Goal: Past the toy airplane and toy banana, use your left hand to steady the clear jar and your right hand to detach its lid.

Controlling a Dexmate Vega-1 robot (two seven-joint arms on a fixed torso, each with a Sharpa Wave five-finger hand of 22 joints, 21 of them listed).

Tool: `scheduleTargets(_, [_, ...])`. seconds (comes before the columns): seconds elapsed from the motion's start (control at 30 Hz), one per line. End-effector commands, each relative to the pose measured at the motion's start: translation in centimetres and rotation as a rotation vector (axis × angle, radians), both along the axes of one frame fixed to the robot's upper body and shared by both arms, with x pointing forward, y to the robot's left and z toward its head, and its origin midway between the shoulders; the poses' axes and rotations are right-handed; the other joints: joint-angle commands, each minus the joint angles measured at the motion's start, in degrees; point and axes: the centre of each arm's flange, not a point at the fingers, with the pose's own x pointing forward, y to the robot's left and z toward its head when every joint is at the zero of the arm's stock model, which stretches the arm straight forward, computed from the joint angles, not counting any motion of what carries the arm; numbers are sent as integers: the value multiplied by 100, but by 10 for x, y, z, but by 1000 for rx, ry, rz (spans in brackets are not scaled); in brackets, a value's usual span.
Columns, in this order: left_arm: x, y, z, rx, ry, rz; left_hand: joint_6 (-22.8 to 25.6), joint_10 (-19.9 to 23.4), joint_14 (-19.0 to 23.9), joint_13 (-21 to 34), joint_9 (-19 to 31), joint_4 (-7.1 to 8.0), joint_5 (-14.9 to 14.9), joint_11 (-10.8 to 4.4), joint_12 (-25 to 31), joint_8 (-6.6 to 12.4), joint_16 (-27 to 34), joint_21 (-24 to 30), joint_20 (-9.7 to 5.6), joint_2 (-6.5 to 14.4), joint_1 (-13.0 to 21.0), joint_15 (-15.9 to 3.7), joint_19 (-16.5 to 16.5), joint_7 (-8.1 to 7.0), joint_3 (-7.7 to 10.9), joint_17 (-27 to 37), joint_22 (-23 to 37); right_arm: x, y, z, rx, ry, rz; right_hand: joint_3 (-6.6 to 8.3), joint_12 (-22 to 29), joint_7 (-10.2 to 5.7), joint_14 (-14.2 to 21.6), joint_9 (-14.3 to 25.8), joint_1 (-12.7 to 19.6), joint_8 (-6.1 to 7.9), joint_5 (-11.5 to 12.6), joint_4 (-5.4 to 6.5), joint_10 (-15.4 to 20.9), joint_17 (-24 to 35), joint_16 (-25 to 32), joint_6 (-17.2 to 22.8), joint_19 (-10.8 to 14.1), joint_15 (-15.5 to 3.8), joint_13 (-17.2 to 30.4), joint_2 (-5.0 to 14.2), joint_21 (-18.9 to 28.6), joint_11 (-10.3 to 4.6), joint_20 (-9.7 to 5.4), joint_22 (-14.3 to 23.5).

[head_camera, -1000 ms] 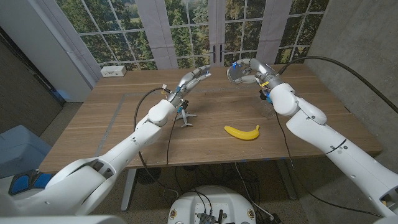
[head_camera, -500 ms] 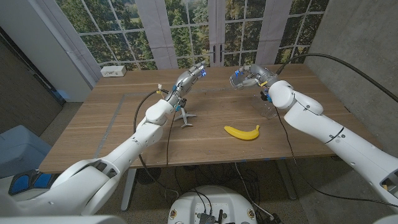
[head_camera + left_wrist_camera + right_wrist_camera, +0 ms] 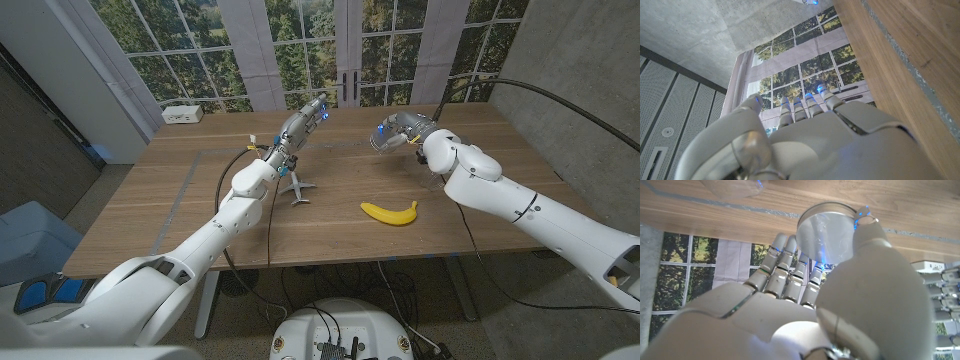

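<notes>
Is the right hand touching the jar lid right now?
Touching. The right wrist view shows the right hand with fingers behind the silver lid and thumb against its rim, no gap visible.

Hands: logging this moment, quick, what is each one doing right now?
Left hand: open, holding nothing.
Right hand: holding the lid between thumb and fingers.

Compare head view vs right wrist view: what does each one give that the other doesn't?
Head view adds: toy airplane, toy banana, both arms over the wooden table, and the left hand raised with its fingers straight.
Right wrist view adds: the round silver face of the lid, pinched between thumb and fingers.
Shared: right hand, the tabletop, and the windows with trees behind.
</notes>
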Motion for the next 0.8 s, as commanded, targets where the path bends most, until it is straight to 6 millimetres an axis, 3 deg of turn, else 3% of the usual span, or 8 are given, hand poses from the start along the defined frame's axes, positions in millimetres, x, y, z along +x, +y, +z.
scheduleTargets(0.03, [1, 4, 1, -43, 24, -33, -21, -101, -88, -11, 2, 95, 63, -1, 35, 10, 17, 8, -88, 30, -47, -86, -73, 90, 314, 8, 9, 11, 14, -14, -147, 1, -70, 123, -15, 22, -42, 22, 93, 19, 31, 96, 454, 15, -21, 46, -29, -845, 22, 1615, 8, -459, -43, 2])
scheduleTargets(0.2, [1, 5, 0, -55, 32, -41, -40, -142, -160, -21, -5, 162, 84, 74, 55, 18, 21, 19, -439, 19, -35, -113, -103, 134, 823, -9, -12, 16, 20, -19, -197, -6, -87, 132, -25, 19, -72, 20, 78, 17, 37, 84, 450, 10, -36, 46, -34, -845, 24, 1615, 6, -465, -44, 1])
scheduleTargets(0.33, [1, 6, 1, -60, 30, -43, -73, -216, -275, -27, -8, 156, 83, 201, 40, 9, -6, 14, -614, 7, -23, -161, -131, 149, 1054, -19, -24, 19, 24, -22, -227, -11, -98, 137, -28, 14, -86, 19, 64, 16, 40, 79, 458, 4, -46, 46, -25, -843, 23, 1613, 8, -465, -43, 0])
scheduleTargets(0.8, [0, 9, 1, -62, 28, -47, -174, -312, -369, -31, -10, 103, 79, 215, 30, -10, -11, 2, -629, -24, -4, -135, -179, 182, 1271, -36, -36, 27, 35, -33, -331, 20, -147, 146, -151, 16, -245, 5, -55, -61, 36, 32, 313, -52, -144, -116, -80, -814, -20, 1531, -18, -449, -23, -5])
